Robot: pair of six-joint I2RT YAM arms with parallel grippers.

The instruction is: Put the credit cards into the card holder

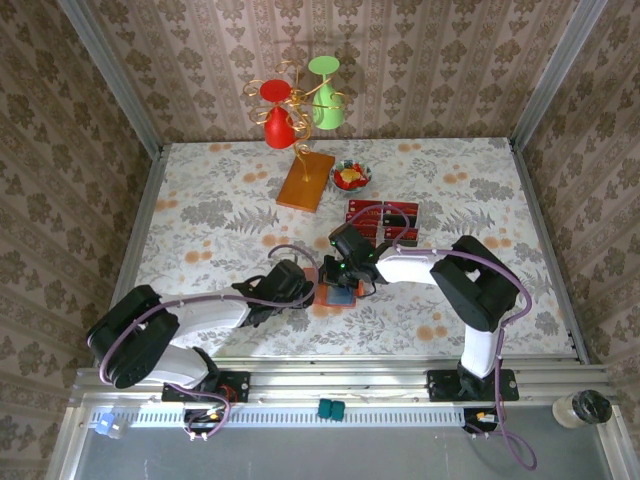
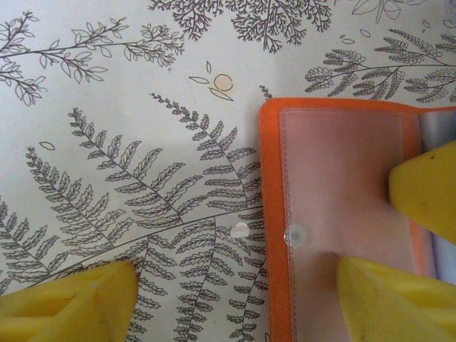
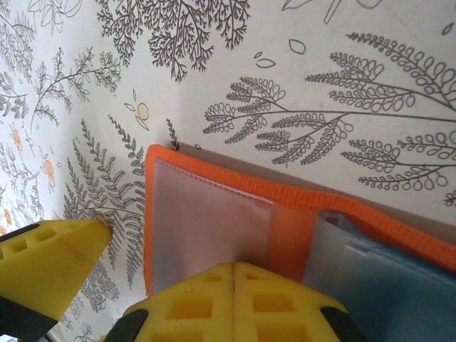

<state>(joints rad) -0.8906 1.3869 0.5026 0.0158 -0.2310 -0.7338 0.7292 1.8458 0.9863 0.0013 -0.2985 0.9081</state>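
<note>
The card holder (image 1: pixel 338 294) lies open mid-frame on the counter (image 1: pixel 200 215). The left tool, spread, straddles its orange edge, 1 finger on the clear pocket; the right tool, nearly closed, is at the holder. The credit cards (image 1: pixel 383 214) lie just above it, with bare counter to the left.

1. Walls (image 1: pixel 420 60): beige damask wallpaper on three sides, across the upper frame.
2. Corner posts (image 1: pixel 110 75): grey metal, upper left and upper right.
3. Table (image 1: pixel 200 200): pale fern-and-flower cloth, centre.
4. Rail (image 1: pixel 330 385): aluminium, along the bottom.
</note>
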